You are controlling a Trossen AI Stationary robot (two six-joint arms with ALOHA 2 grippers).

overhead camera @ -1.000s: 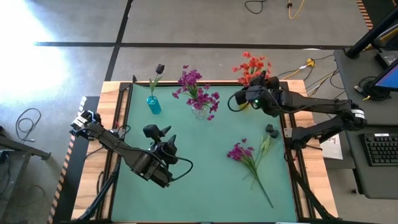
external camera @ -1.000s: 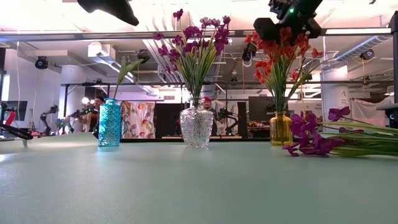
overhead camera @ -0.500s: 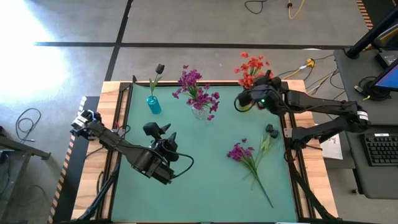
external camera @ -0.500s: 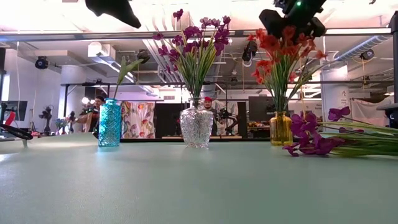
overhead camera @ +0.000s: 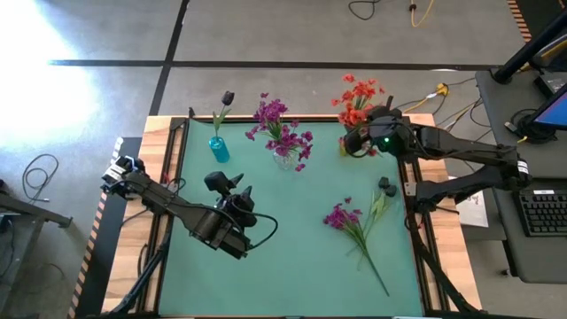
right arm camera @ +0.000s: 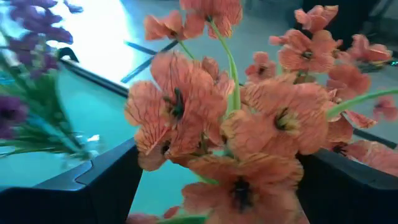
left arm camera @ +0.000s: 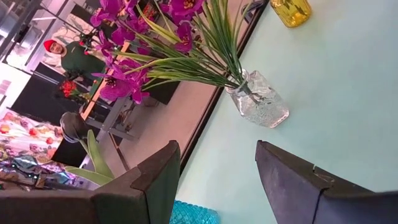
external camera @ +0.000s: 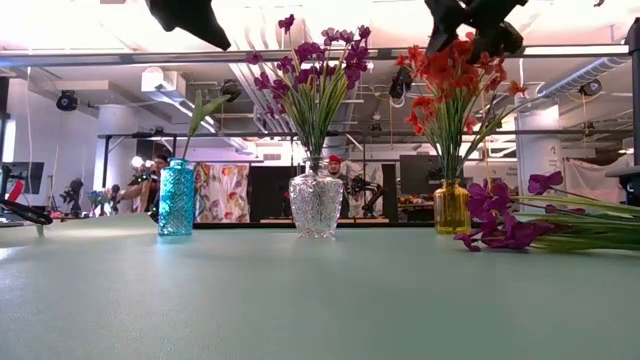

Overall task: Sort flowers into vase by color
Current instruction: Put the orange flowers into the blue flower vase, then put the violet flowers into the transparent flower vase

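Observation:
Orange-red flowers (overhead camera: 359, 94) stand with their stems in a yellow vase (external camera: 452, 207) at the far right. My right gripper (right arm camera: 227, 180) hangs open high over that vase, one finger on either side of the blooms (right arm camera: 186, 118); no touch shows. Magenta flowers (overhead camera: 280, 124) fill a clear glass vase (overhead camera: 285, 159). A dark bud (overhead camera: 228, 97) stands in a teal vase (overhead camera: 219, 149). A magenta flower (overhead camera: 340, 215) and a dark bud (overhead camera: 387, 187) lie on the mat at the right. My left gripper (overhead camera: 229, 188) hovers open and empty over the mat's left half.
Long green stems (overhead camera: 372, 266) of the lying flowers reach toward the near right corner. Wooden rails (overhead camera: 165, 177) border the green mat (overhead camera: 292, 266), which is bare at the centre and near left. A desk with a keyboard (overhead camera: 542, 213) stands beyond the right edge.
My right gripper has opened wider, still over the yellow vase, turning a little. The orange flowers stay standing in the vase.

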